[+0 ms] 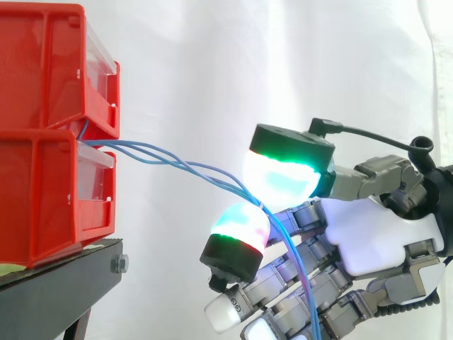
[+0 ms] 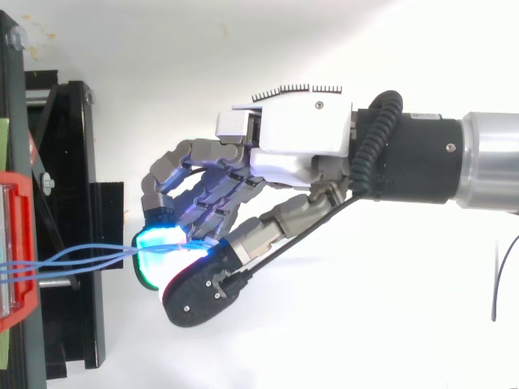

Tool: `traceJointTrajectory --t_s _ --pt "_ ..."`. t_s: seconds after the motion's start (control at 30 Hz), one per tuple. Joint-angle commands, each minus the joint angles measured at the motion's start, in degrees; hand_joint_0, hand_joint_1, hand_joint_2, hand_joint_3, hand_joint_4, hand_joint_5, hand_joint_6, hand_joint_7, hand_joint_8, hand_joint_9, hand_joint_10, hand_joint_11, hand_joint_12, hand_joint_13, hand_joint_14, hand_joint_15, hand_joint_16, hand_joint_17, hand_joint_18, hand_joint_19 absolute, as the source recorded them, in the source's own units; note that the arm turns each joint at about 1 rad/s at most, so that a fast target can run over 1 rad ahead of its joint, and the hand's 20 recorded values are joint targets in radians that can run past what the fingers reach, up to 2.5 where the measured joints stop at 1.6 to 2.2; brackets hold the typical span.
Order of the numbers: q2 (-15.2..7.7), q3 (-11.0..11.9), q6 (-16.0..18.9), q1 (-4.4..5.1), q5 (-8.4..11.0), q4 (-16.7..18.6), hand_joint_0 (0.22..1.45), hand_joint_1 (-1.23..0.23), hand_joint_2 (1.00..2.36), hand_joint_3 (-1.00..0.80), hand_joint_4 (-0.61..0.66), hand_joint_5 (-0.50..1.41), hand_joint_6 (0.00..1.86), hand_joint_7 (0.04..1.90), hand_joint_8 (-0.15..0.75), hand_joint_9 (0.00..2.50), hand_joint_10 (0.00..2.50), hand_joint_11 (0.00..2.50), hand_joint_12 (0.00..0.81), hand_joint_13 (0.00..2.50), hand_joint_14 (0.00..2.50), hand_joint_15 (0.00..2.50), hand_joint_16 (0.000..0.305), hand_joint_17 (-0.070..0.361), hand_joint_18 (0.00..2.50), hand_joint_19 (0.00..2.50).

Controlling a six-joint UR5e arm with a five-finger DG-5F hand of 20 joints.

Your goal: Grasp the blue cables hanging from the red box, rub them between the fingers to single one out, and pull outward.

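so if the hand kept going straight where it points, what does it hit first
Probably the front of the lower red bin, following the blue cables it pinches. The hand lines up with it in both views; nothing else lies between.

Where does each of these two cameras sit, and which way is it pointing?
Side view: beside the work at its height, looking level across at the stacked red plastic bins and thin blue cables; the hand shows at the right.
Top view: overhead, looking down; the hand and silver-and-black arm show.
Shared: the hand pinching the cables beside the bins.
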Motion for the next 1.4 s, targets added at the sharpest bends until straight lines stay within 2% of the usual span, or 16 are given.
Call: traceJointTrajectory --t_s 0.0,0.1,0.2,0.27,0.37,0.47,0.67,0.73,0.83,1.0,1.1,1.2,1.23,1.3,1.37 --pt "0.0 0.0 0.0 0.0 0.0 0.0 0.47 -0.73 1.0 -0.5 0.08 -0.17 0.89 1.02 0.257 0.72 0.01 0.35 0.388 0.78 0.02 0.54 0.052 0.118 0.7 0.55" --pt "-0.1 0.0 0.0 0.0 0.0 0.0 0.5 -0.65 1.0 -0.5 0.06 -0.17 0.88 1.06 0.25 0.75 0.01 0.35 0.379 0.79 0.02 0.55 0.051 0.114 0.69 0.57" --pt "-0.1 -0.1 0.0 0.0 0.0 0.0 0.54 -0.63 1.0 -0.5 0.05 -0.16 0.88 1.08 0.24 0.76 0.01 0.35 0.365 0.78 0.02 0.55 0.048 0.108 0.67 0.59" --pt "0.0 0.0 0.0 0.0 0.0 0.0 0.57 -0.62 1.0 -0.43 0.04 -0.16 0.87 1.1 0.237 0.76 0.01 0.35 0.359 0.78 0.02 0.56 0.047 0.105 0.66 0.59" --pt "-0.1 0.0 0.0 0.0 0.0 0.0 0.59 -0.66 1.01 -0.29 0.03 -0.16 0.88 1.12 0.237 0.77 0.01 0.37 0.359 0.78 0.02 0.56 0.046 0.105 0.66 0.6" --pt "-0.1 0.0 0.0 0.0 0.0 0.0 0.6 -0.73 1.01 -0.18 0.04 -0.17 0.89 1.06 0.255 0.75 0.01 0.36 0.382 0.8 0.02 0.55 0.051 0.115 0.7 0.56" --pt "0.0 0.0 0.0 0.0 0.0 0.0 0.64 -0.83 1.01 -0.12 0.03 -0.19 0.91 1.04 0.254 0.7 0.01 0.37 0.377 0.77 0.02 0.54 0.051 0.114 0.68 0.54" --pt "-0.1 0.0 0.0 0.0 0.0 0.0 0.64 -0.84 1.01 -0.21 0.05 -0.2 0.9 1.02 0.234 0.67 0.01 0.37 0.359 0.75 0.02 0.55 0.048 0.108 0.66 0.55" --pt "0.0 0.0 0.0 0.0 -0.09 0.0 0.55 -0.84 1.0 -0.48 0.06 -0.19 0.9 1.02 0.235 0.67 0.01 0.37 0.362 0.75 0.02 0.56 0.049 0.109 0.66 0.56" --pt "0.0 0.0 0.0 0.0 0.0 0.0 0.46 -0.74 1.0 -0.5 0.08 -0.19 0.9 1.0 0.267 0.7 0.01 0.37 0.397 0.77 0.02 0.55 0.055 0.123 0.69 0.55" --pt "0.0 0.0 -1.0 0.35 0.18 -0.3 0.43 -0.7 1.0 -0.5 0.09 -0.19 0.9 0.99 0.282 0.71 0.01 0.37 0.407 0.78 0.02 0.54 0.058 0.13 0.7 0.55" --pt "0.0 0.0 -4.2 0.35 1.76 -1.1 0.42 -0.67 1.0 -0.5 0.09 -0.18 0.89 1.0 0.286 0.71 0.01 0.36 0.418 0.78 0.02 0.55 0.059 0.132 0.71 0.55" --pt "0.0 0.0 -6.5 0.35 3.25 -1.1 0.42 -0.67 1.0 -0.5 0.09 -0.18 0.89 1.0 0.288 0.71 0.01 0.36 0.419 0.79 0.02 0.54 0.059 0.132 0.71 0.55" --pt "0.0 0.0 -9.0 0.35 5.1 -1.1 0.42 -0.64 1.0 -0.5 0.1 -0.18 0.89 1.0 0.292 0.72 0.01 0.36 0.42 0.79 0.02 0.55 0.059 0.134 0.71 0.55" --pt "0.1 0.1 -12.6 0.53 8.18 -1.1 0.42 -0.62 1.0 -0.5 0.1 -0.18 0.89 1.0 0.297 0.72 0.01 0.36 0.421 0.79 0.02 0.55 0.06 0.135 0.72 0.55"
